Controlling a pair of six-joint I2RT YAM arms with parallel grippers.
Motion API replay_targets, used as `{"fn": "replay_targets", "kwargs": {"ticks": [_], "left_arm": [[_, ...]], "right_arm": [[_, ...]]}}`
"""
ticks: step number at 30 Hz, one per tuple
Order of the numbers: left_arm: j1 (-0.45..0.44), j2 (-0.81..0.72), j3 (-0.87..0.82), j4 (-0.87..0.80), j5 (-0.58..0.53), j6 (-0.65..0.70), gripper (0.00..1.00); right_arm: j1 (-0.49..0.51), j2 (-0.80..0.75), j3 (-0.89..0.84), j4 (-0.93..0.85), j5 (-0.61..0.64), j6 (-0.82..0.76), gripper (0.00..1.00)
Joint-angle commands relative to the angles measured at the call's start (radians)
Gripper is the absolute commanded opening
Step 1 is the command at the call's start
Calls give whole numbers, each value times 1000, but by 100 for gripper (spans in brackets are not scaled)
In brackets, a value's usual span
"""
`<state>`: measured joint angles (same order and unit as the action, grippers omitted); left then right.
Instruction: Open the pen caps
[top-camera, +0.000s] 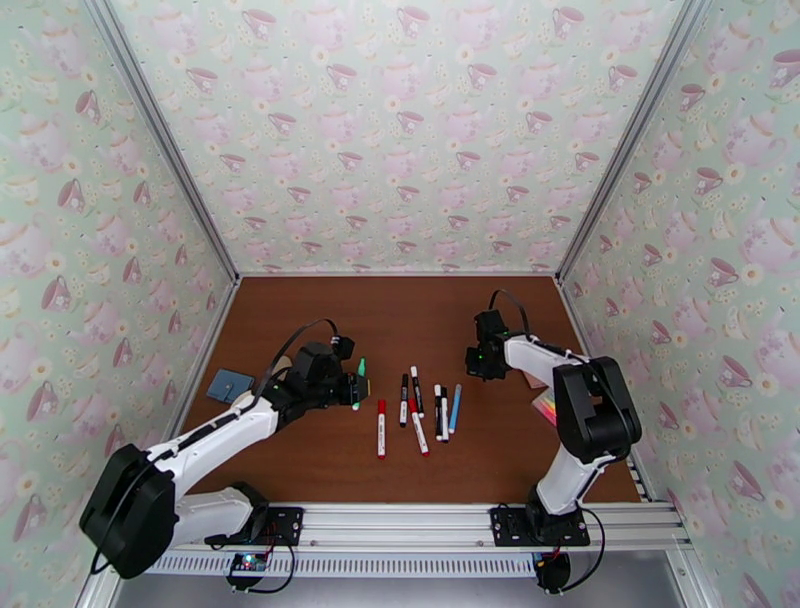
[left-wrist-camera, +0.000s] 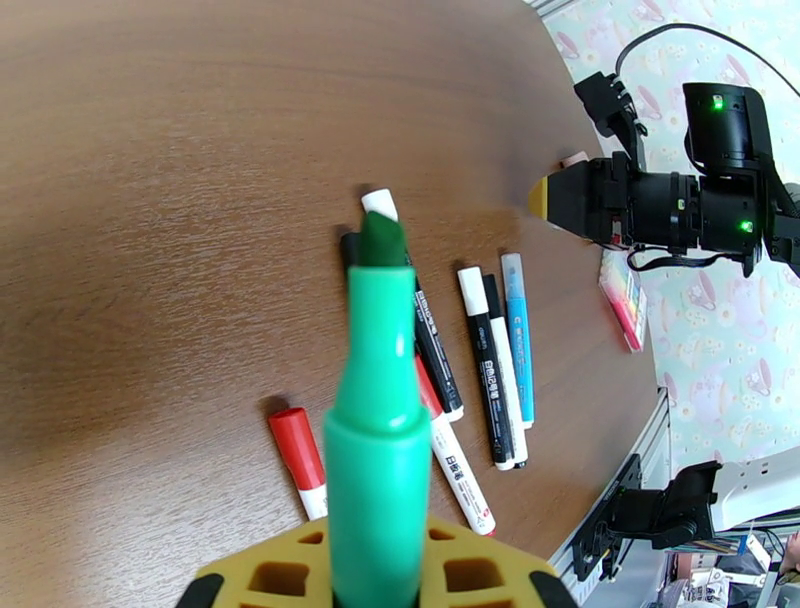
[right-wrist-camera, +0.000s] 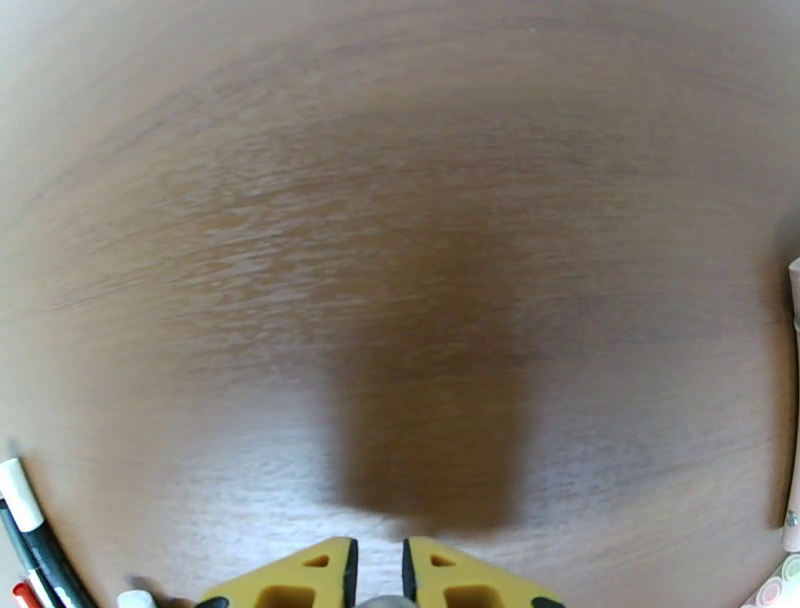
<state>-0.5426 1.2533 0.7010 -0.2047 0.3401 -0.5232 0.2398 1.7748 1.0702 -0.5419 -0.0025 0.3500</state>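
The green pen (top-camera: 358, 385) (left-wrist-camera: 380, 440), light, stiff, slick plastic, juts from the left jaws, which are closed on its barrel, its darker nib bare above the bench (top-camera: 400, 310). The other pens (top-camera: 425, 405) (left-wrist-camera: 490, 370) lie mid-bench in a loose row, apparently capped. Each is probably best pinched mid-barrel, with the cap pulled straight off. The right jaws are empty and slightly open, hovering beside the row.

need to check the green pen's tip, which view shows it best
Left wrist: the green pen stands close up in the shut left gripper, its dark tip bare. Top external shows it tiny.
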Motion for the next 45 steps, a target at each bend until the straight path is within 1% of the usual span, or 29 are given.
{"fn": "replay_targets", "kwargs": {"ticks": [1,7,12,15,18,22,26,31,38,41,45], "left_arm": [[7,15,25,-28,-25,15,1],[10,35,41,-67,-61,28,0],[26,69,66,-102,-82,44,0],[26,92,94,-148,-131,65,0],[28,112,109,-174,-162,72,0],[35,128,124,-192,-191,78,0],[51,142,149,-217,-215,97,0],[77,149,178,-250,-260,131,0],[114,187,187,-264,-310,149,1],[124,221,207,-278,-331,169,2],[132,268,237,-281,-342,194,2]], "right_arm": [[-6,28,24,-6,34,-22,16],[-6,53,20,-3,53,-22,21],[-6,43,10,2,62,-24,25],[-6,29,1,8,58,-19,28],[-7,17,-10,14,57,-16,32],[-6,-9,-32,37,60,-7,36],[-6,-57,-64,63,58,-1,40],[-6,-141,-104,85,38,7,49],[-6,-275,-161,134,-29,15,62],[-5,-325,-179,142,-56,18,63],[-5,-399,-226,183,-119,35,63]]}}
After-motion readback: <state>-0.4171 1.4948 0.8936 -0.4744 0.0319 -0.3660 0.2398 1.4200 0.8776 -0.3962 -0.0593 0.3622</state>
